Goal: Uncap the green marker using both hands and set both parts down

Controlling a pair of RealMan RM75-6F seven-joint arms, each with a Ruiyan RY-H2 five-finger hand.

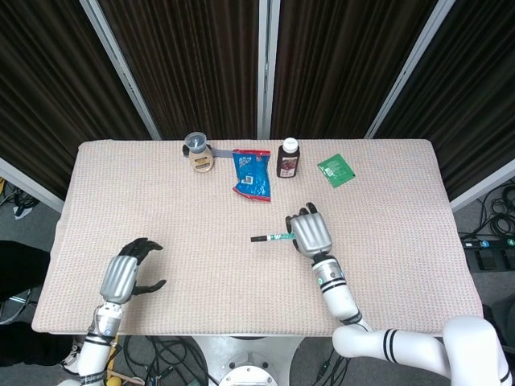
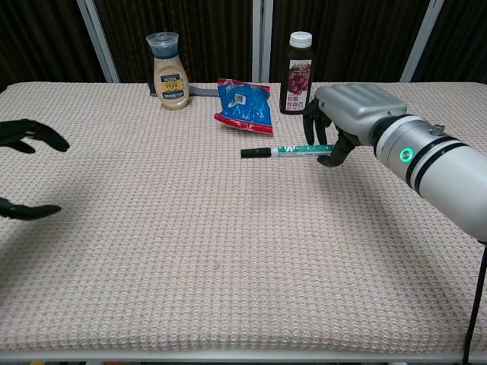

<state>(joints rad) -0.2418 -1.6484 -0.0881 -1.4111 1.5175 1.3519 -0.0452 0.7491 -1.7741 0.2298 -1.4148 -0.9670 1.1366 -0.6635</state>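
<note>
Right hand (image 2: 346, 114) clamps its fingers on the green marker (image 2: 293, 150), seemingly lifted clear of the bench (image 2: 228, 251); cap on. Left hand (image 1: 129, 272) empty, fingers apart.

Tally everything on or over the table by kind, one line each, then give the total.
Bottles: 2, a sauce bottle and a dark juice bottle
Packets: 2, a blue snack bag and a green packet
Markers: 1, the green marker, held by the right hand
Utensils: 1, a grey one behind the sauce bottle and snack bag
Total: 6
</note>
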